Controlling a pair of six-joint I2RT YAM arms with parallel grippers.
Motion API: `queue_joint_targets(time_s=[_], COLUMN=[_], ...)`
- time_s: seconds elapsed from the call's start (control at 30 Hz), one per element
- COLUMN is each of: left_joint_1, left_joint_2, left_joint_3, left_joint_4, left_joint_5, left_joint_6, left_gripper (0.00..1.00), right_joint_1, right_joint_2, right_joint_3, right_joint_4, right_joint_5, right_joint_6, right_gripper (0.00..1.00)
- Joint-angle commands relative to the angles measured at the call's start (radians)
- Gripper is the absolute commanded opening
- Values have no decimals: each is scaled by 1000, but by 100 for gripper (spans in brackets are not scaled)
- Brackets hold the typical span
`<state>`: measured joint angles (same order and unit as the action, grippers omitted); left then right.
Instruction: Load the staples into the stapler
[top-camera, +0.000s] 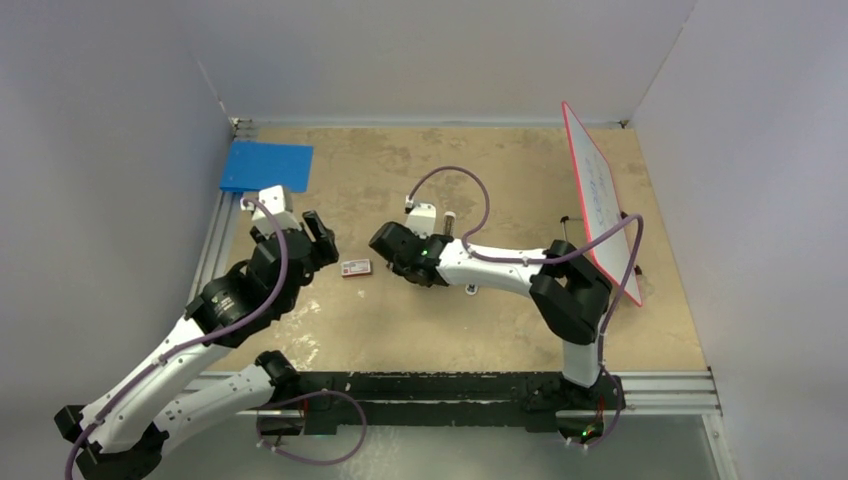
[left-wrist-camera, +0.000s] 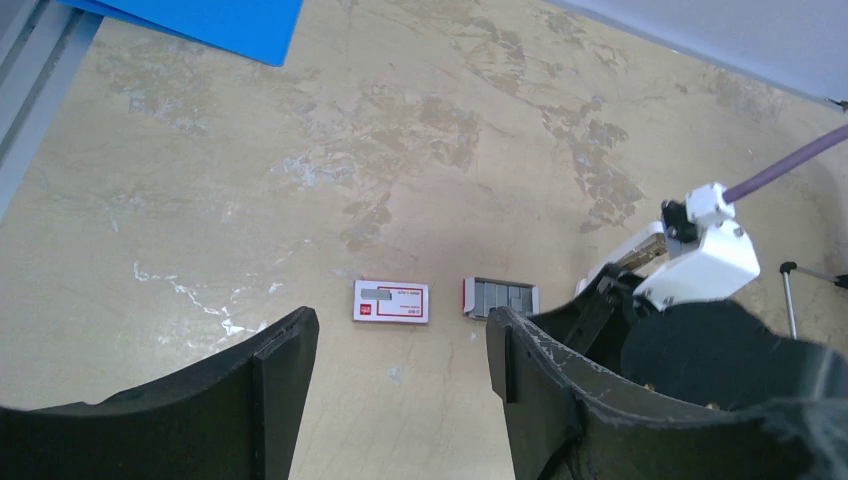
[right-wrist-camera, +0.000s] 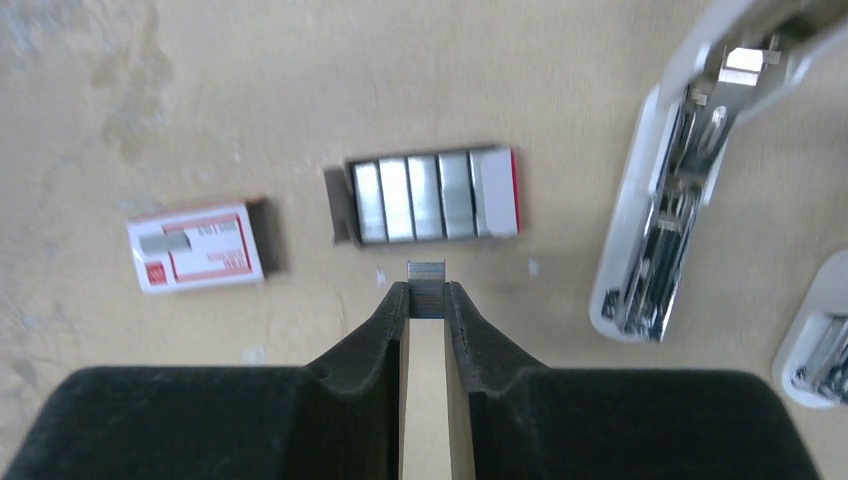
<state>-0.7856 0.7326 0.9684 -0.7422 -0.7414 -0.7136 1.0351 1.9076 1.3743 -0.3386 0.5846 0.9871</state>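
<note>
In the right wrist view my right gripper (right-wrist-camera: 427, 292) is shut on a short grey block of staples (right-wrist-camera: 427, 272), held just above the tabletop. Beyond it lies an open tray (right-wrist-camera: 430, 196) with several more staple strips. Left of the tray lies the red-and-white box sleeve (right-wrist-camera: 195, 248). The white stapler (right-wrist-camera: 665, 235) lies opened to the right, its metal channel showing. From above, the right gripper (top-camera: 388, 246) is just right of the box (top-camera: 356, 267). My left gripper (left-wrist-camera: 400, 360) stands open and empty, short of the sleeve (left-wrist-camera: 392, 301) and the tray (left-wrist-camera: 500, 297).
A blue sheet (top-camera: 266, 166) lies at the back left corner. A red-edged whiteboard (top-camera: 600, 205) leans at the right. Another white stapler part (right-wrist-camera: 820, 340) shows at the right edge of the right wrist view. Grey walls enclose the table.
</note>
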Motion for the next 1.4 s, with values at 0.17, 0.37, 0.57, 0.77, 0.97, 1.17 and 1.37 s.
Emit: queue_joint_targets(time_s=[0.17,0.37,0.57,0.77,0.97,1.17,1.37], left_joint_1=[5,5,5,5,5,5,5], left_joint_2=[-16,-14,-12,-13,-16,-18,-13], left_joint_3=[1,1,0,-3,-3,-4,-3], left_joint_4=[33,35,50,61,61,61,63], left_joint_5=[12,19,42,54,53,53,55], left_joint_6=[5,7,25,39,39,38,39], left_gripper=[63,63,63,63,63,63,63], right_joint_1=[127,144,145,144,133,121,118], right_joint_2=[-77,-51,-32,-20,16,43,61], right_joint_3=[-124,-159,-138,-119,-100,-100,-85], right_joint_4=[-73,-89,-130,-148,-178,-157,-187], right_joint_5=[-77,-99,-95,-107,-90,-99,-86], right_joint_6=[139,174,179,132,110,101,112], right_gripper=[18,19,27,45,41,35,23])
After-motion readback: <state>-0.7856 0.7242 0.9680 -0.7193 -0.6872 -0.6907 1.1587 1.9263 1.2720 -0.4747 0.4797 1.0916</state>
